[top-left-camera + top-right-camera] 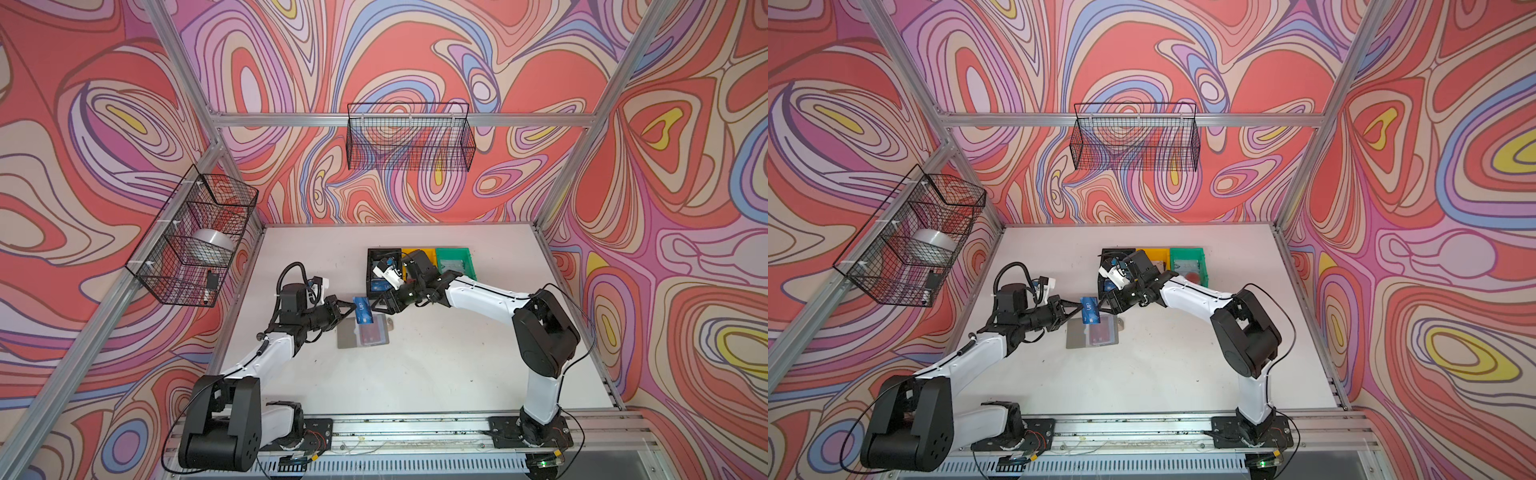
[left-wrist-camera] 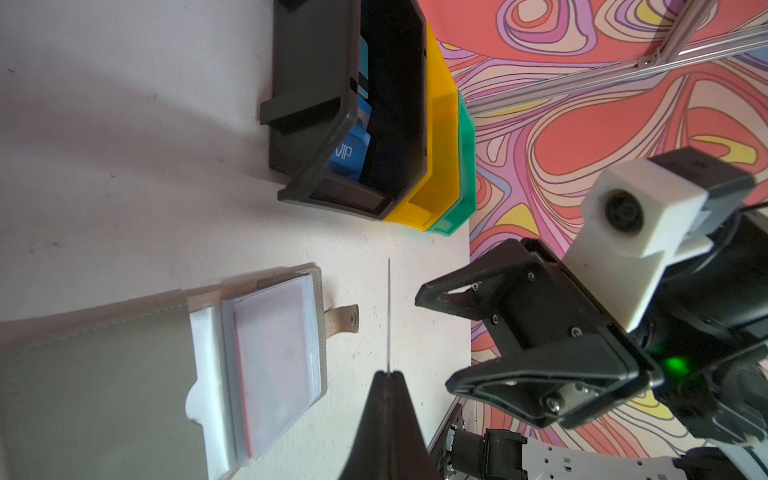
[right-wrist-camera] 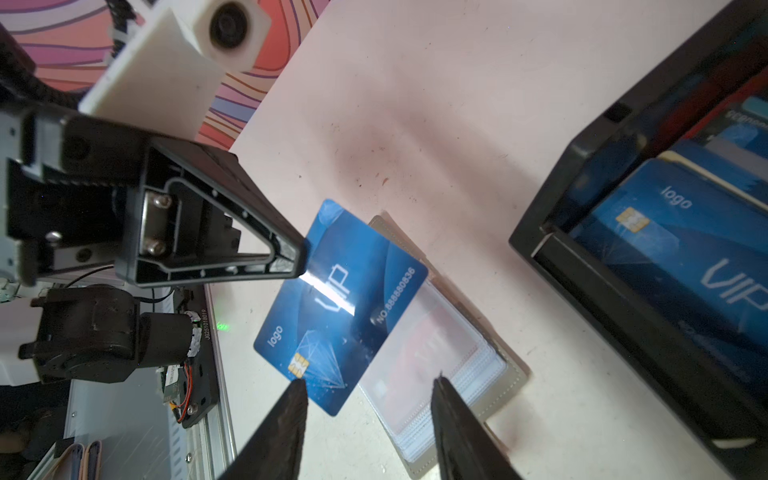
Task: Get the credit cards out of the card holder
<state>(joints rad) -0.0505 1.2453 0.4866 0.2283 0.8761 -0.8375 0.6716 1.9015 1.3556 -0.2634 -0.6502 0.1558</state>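
A blue credit card [image 1: 362,309] [image 1: 1090,310] [image 3: 332,299] hangs just above the table, with my left gripper [image 1: 352,307] [image 1: 1079,307] [image 2: 388,374] shut on one edge. In the left wrist view it shows edge-on as a thin line. My right gripper [image 1: 374,305] [image 1: 1102,305] [image 3: 369,382] [image 2: 434,336] stands open facing it, jaws apart just short of the card. Below lies the open grey card holder [image 1: 347,336] [image 1: 1075,336] [image 2: 104,374] [image 3: 511,378], with a red card [image 2: 270,345] [image 3: 432,345] in its translucent pocket.
At the back behind the grippers stands a black bin [image 1: 370,270] [image 2: 316,124] [image 3: 582,187] holding blue cards [image 3: 673,249]. A yellow bin [image 1: 411,253] and a green bin [image 1: 455,262] stand beside it. Wire baskets [image 1: 191,237] [image 1: 409,137] hang on the walls.
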